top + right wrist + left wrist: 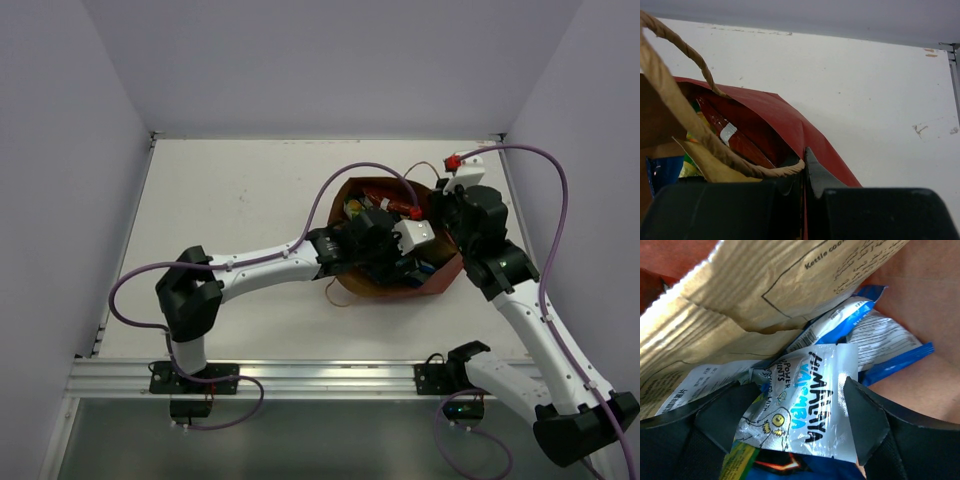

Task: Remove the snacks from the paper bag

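The brick-red paper bag (pixel 425 288) stands open in the middle right of the table. My left gripper (pixel 385 250) is down inside it. In the left wrist view that gripper (pixel 797 405) is open, its jaws on either side of a silver-blue packet (pixel 810 405). A large tan bag (pixel 750 295) lies above it and blue-white packets (pixel 880 340) to the right. My right gripper (pixel 804 160) is shut on the bag's red rim (pixel 785 120), next to a loop handle (pixel 690 120). A red packet (pixel 385 197) and a yellow-green one (pixel 353 208) show at the bag's mouth.
The white table (pixel 230 190) is walled at the left, back and right. An aluminium rail (pixel 300 375) runs along the near edge. Purple cables (pixel 350 175) loop over both arms above the bag.
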